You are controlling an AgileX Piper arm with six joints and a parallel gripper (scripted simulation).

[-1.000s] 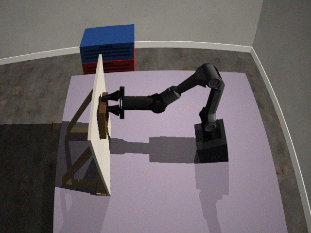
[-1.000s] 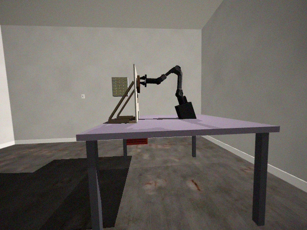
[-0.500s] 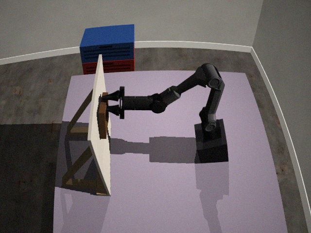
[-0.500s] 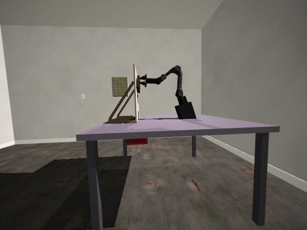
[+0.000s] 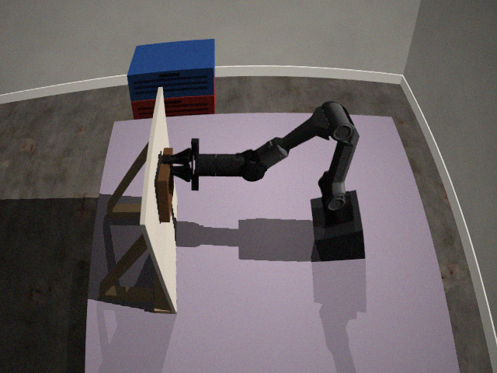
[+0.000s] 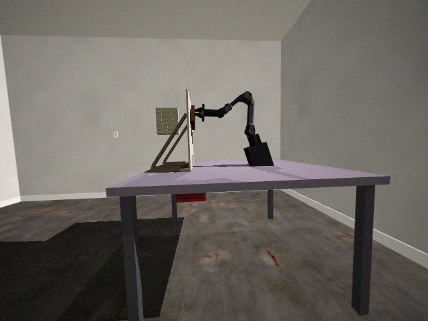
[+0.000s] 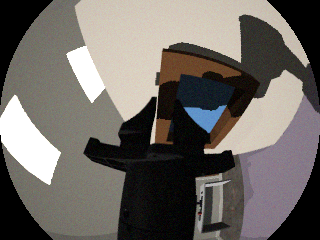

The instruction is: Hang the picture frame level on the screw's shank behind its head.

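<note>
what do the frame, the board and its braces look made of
Frame: likely wood, flat mid-brown, matte. Board: pale cream, smooth and matte, perhaps painted panel; the look leaves it open. Braces: probably bare timber, dull tan slats.
</note>
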